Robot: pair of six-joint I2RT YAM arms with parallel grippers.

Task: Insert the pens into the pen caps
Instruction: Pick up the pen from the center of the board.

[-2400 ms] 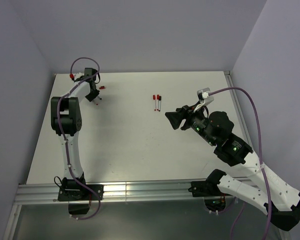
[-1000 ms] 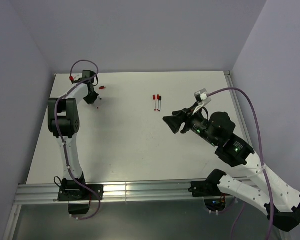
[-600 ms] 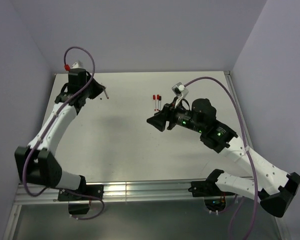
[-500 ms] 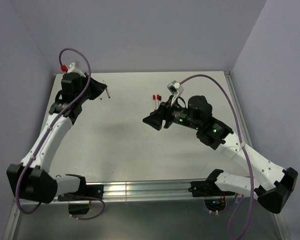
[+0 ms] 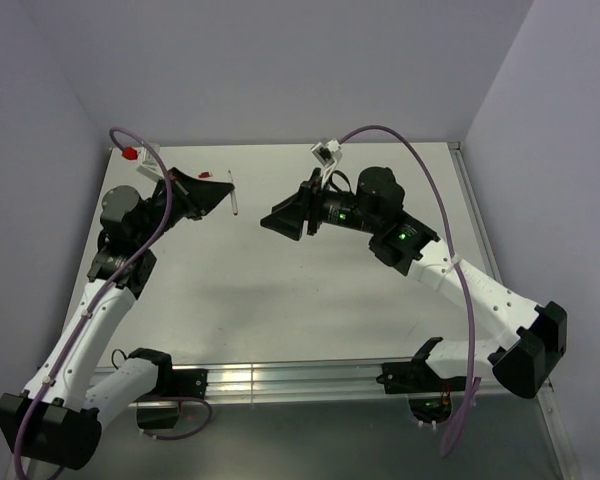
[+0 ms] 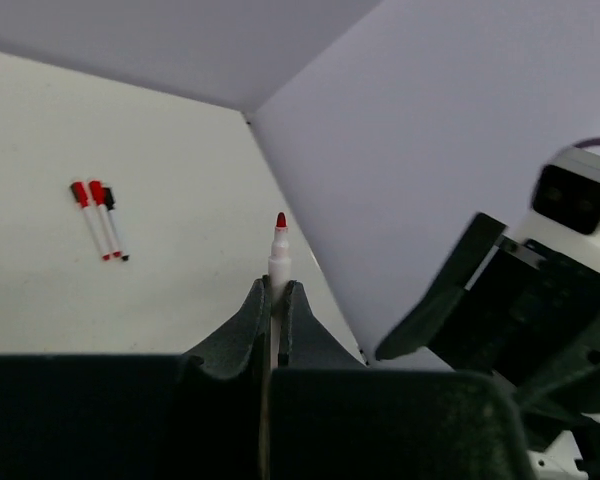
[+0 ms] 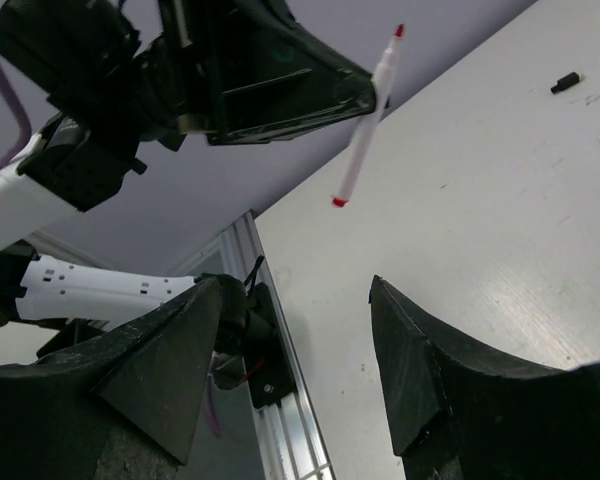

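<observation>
pinching pen (image 6: 277, 252), left jaws hide its lower barrel; right jaws spread wide

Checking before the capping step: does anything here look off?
The right gripper is open and empty, with no cap to meet the uncapped pen held in the left gripper. A black cap lies loose on the table.

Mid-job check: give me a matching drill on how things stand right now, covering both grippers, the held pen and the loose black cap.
Things:
1. left gripper
2. right gripper
3. pen
4. black cap

States:
A. lying on the table
B. open, holding nothing
C. red tip bare, held off the table
D. shut on the pen

Pairs: 1-D, 2-B, 3-C, 4-A
</observation>
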